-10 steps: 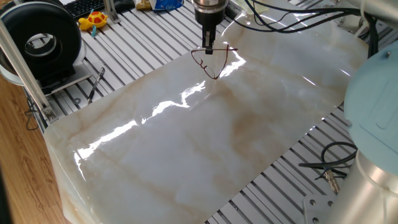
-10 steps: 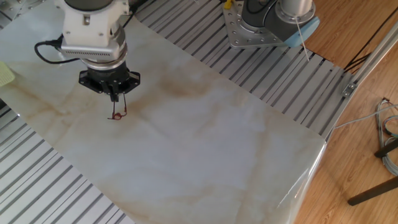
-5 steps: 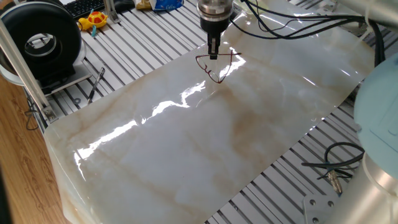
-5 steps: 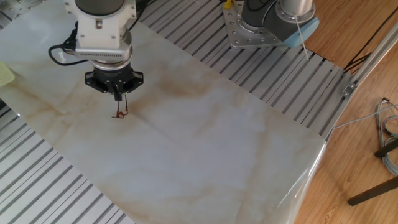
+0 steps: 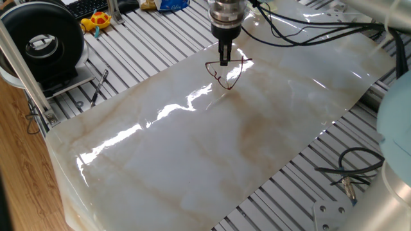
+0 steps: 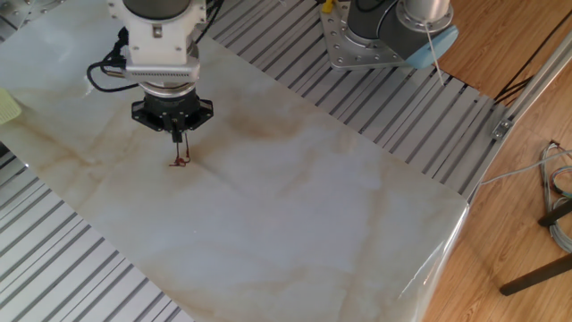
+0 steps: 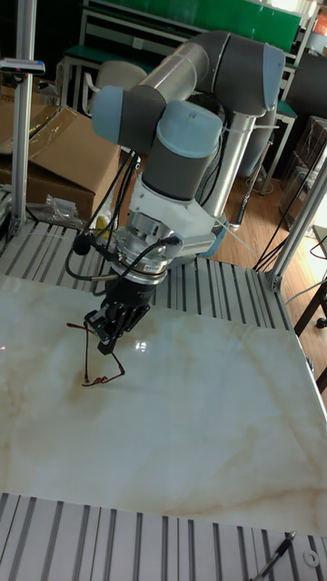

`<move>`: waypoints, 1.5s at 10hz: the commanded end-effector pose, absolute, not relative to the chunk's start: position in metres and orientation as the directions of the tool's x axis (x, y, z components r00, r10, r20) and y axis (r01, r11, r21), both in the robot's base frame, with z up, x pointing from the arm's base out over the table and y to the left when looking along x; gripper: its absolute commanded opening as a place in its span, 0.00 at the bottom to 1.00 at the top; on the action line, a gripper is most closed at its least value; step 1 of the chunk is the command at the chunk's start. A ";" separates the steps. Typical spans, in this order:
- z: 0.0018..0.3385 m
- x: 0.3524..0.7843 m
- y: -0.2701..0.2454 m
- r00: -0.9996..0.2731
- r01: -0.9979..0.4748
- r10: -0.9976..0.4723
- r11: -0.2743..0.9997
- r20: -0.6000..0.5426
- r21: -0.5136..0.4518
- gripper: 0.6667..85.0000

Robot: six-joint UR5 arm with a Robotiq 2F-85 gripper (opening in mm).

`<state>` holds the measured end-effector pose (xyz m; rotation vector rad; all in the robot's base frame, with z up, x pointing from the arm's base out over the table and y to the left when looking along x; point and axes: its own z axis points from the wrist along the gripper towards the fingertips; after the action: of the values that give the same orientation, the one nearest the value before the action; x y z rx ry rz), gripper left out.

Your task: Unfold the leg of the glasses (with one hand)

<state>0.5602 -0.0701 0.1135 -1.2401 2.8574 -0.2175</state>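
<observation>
Marble-patterned sheeting covers the table [image 5: 192, 160], and your glasses [image 5: 225, 72] hang above it toward the end farthest from the base of the arm, directly under the gripper [image 5: 224, 61]. From one fixed view you see the fingers pointing straight down with their tips meeting the thin reddish-brown wire near the top of the frame; they look drawn together on one of the slim legs, though the wire is too fine to let you be sure which part is pinched. In the tall fixed view the glasses [image 7: 98, 356] hang just below and to the side of the gripper [image 7: 106, 334], with one leg running up toward the fingertips and the lens part lower down, clear of the sheet. From the other fixed view the glasses [image 6: 180, 159] are only a small dark-red mark right beneath the gripper [image 6: 179, 134]. What your next move likely turns on is this: the leg lies roughly across the fingers' closing line while the front of the frame trails below, so you would swing the held leg outward, away from the lenses, with the frame hanging above the table.
</observation>
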 end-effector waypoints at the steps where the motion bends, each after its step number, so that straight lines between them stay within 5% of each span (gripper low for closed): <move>1: 0.111 0.552 -0.076 -0.655 -0.750 -0.753 0.641 0.055 -0.164 0.01; 13: 0.106 0.560 -0.083 -0.523 -0.848 -0.843 0.500 0.126 -0.177 0.01; 14: 0.105 0.562 -0.083 -0.523 -0.848 -0.843 0.499 0.127 -0.181 0.03; 15: 0.106 0.564 -0.083 -0.520 -0.849 -0.844 0.495 0.131 -0.184 0.19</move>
<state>0.5596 -0.0842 0.1057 -1.5520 2.7429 -0.3565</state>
